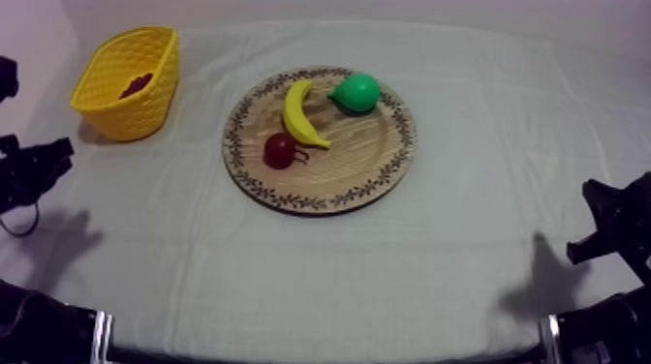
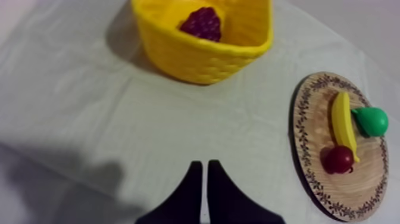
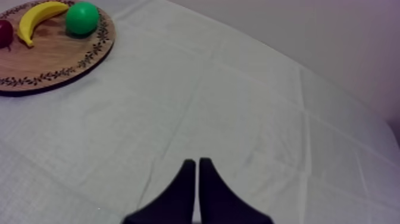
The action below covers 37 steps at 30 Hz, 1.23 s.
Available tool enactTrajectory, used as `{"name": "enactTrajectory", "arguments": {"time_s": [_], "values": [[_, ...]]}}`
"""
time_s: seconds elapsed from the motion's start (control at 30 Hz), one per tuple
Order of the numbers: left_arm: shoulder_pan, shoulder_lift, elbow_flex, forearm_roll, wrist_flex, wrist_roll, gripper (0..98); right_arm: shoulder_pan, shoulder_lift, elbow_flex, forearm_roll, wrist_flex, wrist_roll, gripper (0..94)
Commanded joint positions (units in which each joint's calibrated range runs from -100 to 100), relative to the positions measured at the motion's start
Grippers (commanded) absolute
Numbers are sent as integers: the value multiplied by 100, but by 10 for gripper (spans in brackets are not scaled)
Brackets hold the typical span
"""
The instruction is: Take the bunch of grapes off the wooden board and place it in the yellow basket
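The dark purple bunch of grapes [image 2: 202, 24] lies inside the yellow basket [image 2: 196, 56], which stands at the far left of the table [image 1: 126, 82]; the grapes [image 1: 136, 85] peek over its rim. The round wooden board [image 1: 320, 140] sits mid-table with a banana [image 1: 298, 113], a green pear [image 1: 356, 93] and a small red fruit [image 1: 281, 150] on it. My left gripper [image 2: 205, 170] is shut on nothing, hanging over bare cloth short of the basket. My right gripper [image 3: 197, 167] is shut and empty too, over bare cloth away from the board [image 3: 53, 65].
Both arms sit low at the table's sides, the left [image 1: 34, 169] and the right [image 1: 615, 227]. Grey-white cloth covers the table [image 1: 387, 271], with open room in front of the board and to its right.
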Motion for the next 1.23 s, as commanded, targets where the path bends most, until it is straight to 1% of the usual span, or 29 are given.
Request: {"name": "enactTrajectory", "arguments": {"time_s": [0.0,0.1,0.33,0.37,0.4,0.43,0.53,0.57,0.6,0.63,0.67,0.7,0.77,0.83,0.93,1.03,1.2], "values": [[-11,-512,403,-147,156,243,4,-1,0,0,-1,-1,1,3],[-8,-944,724,-198,212,251,2,-1,0,0,-1,-1,1,3],[-7,-1858,1119,-199,282,71,1,-1,0,0,-1,-1,1,3],[-8,-1981,1146,-198,289,92,1,-1,0,0,-1,-1,1,3],[-14,-2114,1181,-203,294,183,1,-1,0,0,-1,-1,1,3],[-23,-2261,1229,-208,298,374,1,-1,0,0,-1,-1,1,3],[-45,-2712,1368,-109,287,1241,1,-1,0,0,-1,-1,1,3],[-45,-2855,1383,-43,337,1421,1,-1,0,0,-1,-1,1,3],[-45,-2982,1388,26,386,1506,1,-1,0,0,-1,-1,1,3],[-47,-3096,1391,77,420,1502,1,-1,0,0,-1,-1,1,3],[-55,-3202,1393,113,440,1421,1,-1,0,0,-1,-1,1,3],[-73,-3304,1398,138,448,1267,1,-1,0,0,-1,-1,1,3],[-115,-3499,1416,164,436,852,1,-1,0,0,-1,-1,1,3],[-139,-3691,1453,180,383,508,1,-1,0,0,-1,-1,1,3],[-148,-3872,1516,193,360,146,1,-1,0,0,-1,-1,1,3],[-151,-3934,1548,198,362,-10,1,-1,0,0,-1,-1,1,3],[-151,-3961,1562,200,363,-82,1,-1,0,0,-1,-1,1,3]]}}
